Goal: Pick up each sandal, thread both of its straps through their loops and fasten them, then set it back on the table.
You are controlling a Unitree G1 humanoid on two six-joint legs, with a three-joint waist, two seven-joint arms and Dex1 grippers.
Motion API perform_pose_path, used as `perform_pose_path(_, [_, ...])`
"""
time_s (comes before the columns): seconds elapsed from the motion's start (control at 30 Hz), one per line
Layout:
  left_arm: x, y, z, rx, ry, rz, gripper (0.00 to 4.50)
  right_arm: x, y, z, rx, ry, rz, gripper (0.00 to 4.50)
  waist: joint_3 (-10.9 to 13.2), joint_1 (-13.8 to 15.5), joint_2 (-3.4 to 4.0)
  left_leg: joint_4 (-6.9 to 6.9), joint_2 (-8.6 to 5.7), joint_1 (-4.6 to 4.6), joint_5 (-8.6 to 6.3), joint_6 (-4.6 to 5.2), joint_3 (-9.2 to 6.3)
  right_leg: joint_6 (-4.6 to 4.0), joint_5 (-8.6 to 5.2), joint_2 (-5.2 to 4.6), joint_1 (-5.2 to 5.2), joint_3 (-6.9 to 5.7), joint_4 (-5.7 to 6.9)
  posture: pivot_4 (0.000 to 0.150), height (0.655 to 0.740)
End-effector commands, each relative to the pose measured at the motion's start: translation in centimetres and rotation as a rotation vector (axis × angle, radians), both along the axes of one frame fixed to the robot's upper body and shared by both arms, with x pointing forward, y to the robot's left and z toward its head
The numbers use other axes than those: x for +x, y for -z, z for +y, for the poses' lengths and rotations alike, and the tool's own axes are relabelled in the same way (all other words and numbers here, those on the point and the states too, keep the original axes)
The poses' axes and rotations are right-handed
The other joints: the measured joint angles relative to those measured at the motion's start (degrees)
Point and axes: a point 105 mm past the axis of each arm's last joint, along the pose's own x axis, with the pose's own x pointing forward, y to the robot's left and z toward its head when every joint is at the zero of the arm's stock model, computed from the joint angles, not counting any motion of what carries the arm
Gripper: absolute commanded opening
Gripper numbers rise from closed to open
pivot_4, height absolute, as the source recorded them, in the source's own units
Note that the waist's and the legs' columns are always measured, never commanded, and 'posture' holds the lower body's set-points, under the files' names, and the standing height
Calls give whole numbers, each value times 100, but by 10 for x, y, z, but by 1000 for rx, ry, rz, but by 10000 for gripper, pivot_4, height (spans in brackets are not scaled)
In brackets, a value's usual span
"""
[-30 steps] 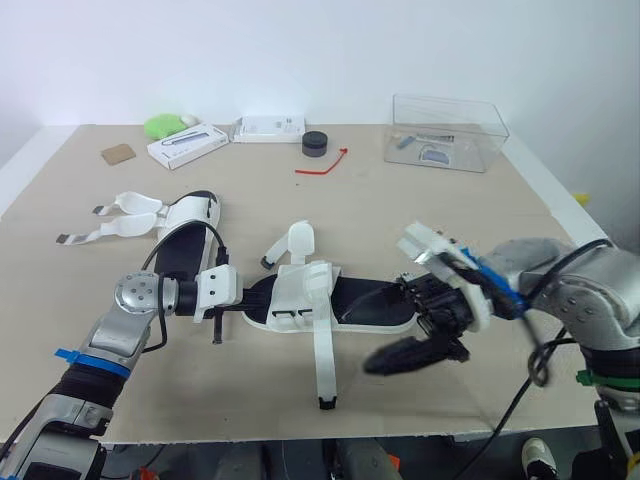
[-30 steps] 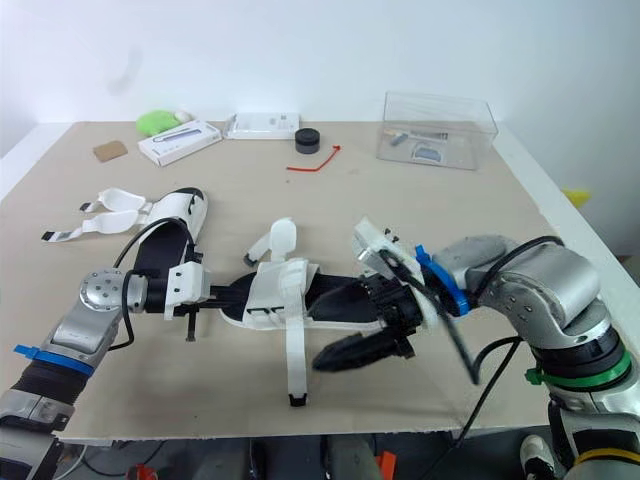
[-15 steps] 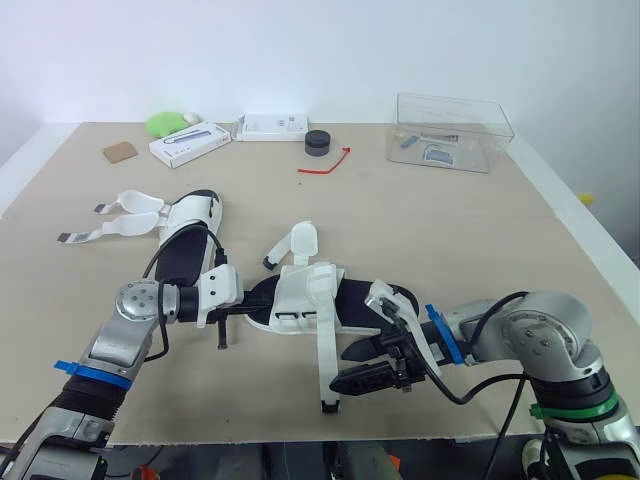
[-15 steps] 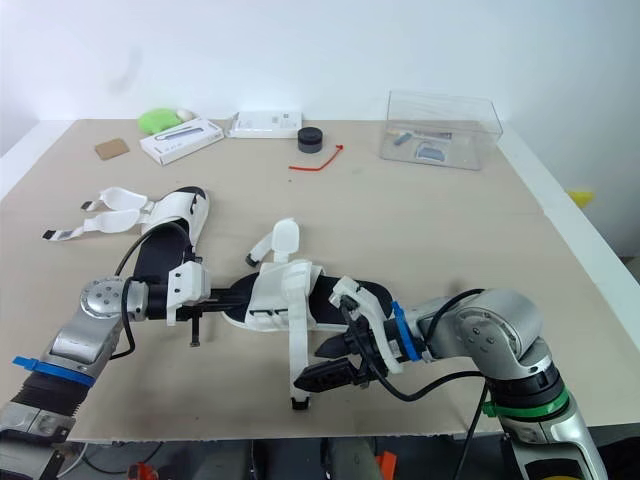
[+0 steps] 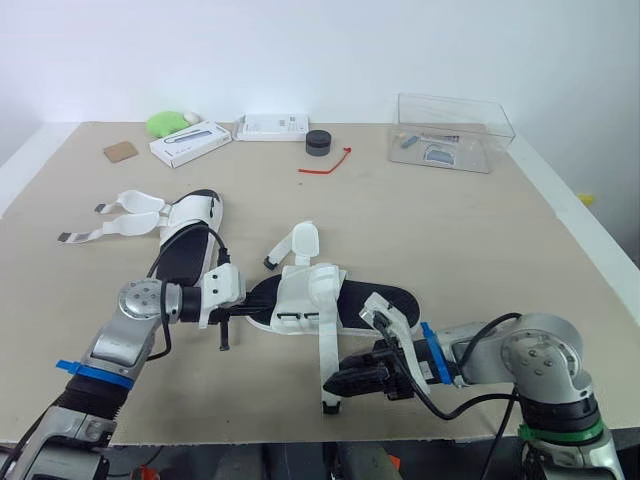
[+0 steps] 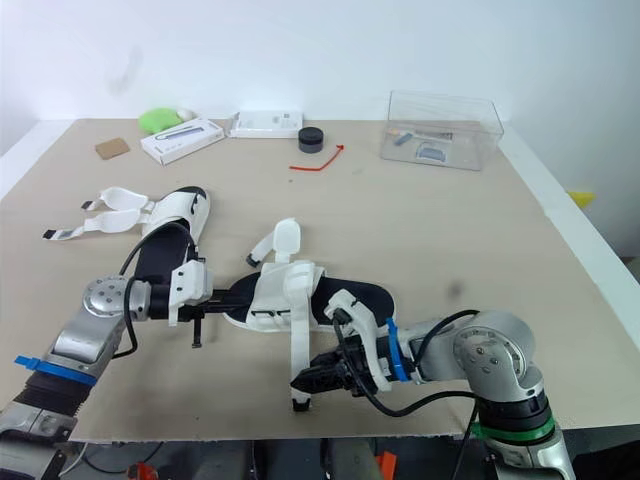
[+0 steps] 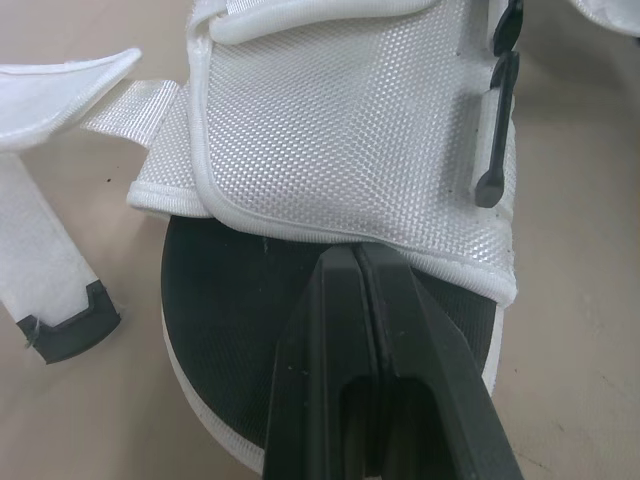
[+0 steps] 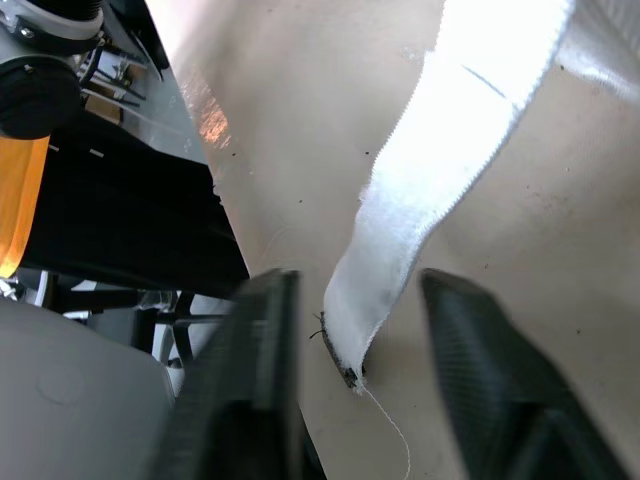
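Unfastened sandal lies at the bench front, a tool at each end.
The right tool (image 5: 345,383), fingers half open, straddles the black-tipped end of the long white strap (image 5: 326,360) trailing from the black-soled sandal (image 5: 372,300) toward the bench (image 5: 450,230) edge. The left tool (image 7: 352,262), pinched closed, rests on the footbed's left end. Behind, a second sandal (image 5: 185,238) lies unstrapped. Small items in the far clear plastic box (image 5: 452,130) are indistinct.
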Motion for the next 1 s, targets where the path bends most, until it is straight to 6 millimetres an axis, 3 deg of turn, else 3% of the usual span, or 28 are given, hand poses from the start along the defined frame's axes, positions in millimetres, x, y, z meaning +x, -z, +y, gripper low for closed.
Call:
perform_pose_path(0.03, [-4, 7, -6, 16, 39, 28, 0, -2, -3, 3, 32, 4, -3, 7263, 0, 0, 0, 0, -1, 0, 0, 0, 0, 1, 0, -1, 0, 0, 0, 1500, 7400])
perform_pose_path(0.07, [-4, 7, -6, 17, 39, 28, 0, -2, -2, 3, 32, 9, 1, 2304, 0, 0, 0, 0, -1, 0, 0, 0, 0, 2, 0, -1, 1, 0, -1, 1500, 7400])
perform_pose_path(0.1, [-4, 7, -6, 17, 40, 27, 0, -2, -1, 3, 32, 14, 4, 564, 0, 0, 0, 0, 0, 0, 0, 0, -1, 2, 0, -1, 1, -1, -1, 1500, 7400])
perform_pose_path(0.2, [-4, 7, -4, 21, 38, 28, 0, 2, -5, 5, 64, 34, 8, 564, 0, -1, 0, 0, 0, -1, 0, 0, -1, 2, -1, -1, 1, 0, -2, 1500, 7400])
perform_pose_path(0.37, [-3, 9, 0, 29, 30, 27, 0, 25, -53, 10, 208, -2, -35, 564, 1, -11, 1, 1, 0, 2, 0, 0, 6, 7, 4, 1, 1, 7, -2, 1500, 7400])
perform_pose_path(0.53, [-2, 10, 0, 32, 22, 18, 0, 66, -94, 15, 265, 65, -51, 564, 1, -13, 2, 0, 4, 4, 1, 1, 8, 0, 9, 7, 1, 8, -2, 1500, 7400])
perform_pose_path(0.7, [-2, 10, 0, 31, 17, 12, 0, 93, -88, 15, 213, 181, 10, 564, 0, -9, 1, -1, 3, -8, -3, 8, 8, -11, 13, 0, 0, 6, -11, 1500, 7400])
perform_pose_path(1.0, [0, 11, -1, 29, 9, 1, 0, 90, -76, 13, 185, 170, 104, 564, 0, -10, 2, -1, 2, -20, -11, 22, 11, -16, 34, -7, -3, 6, -36, 1500, 7400])
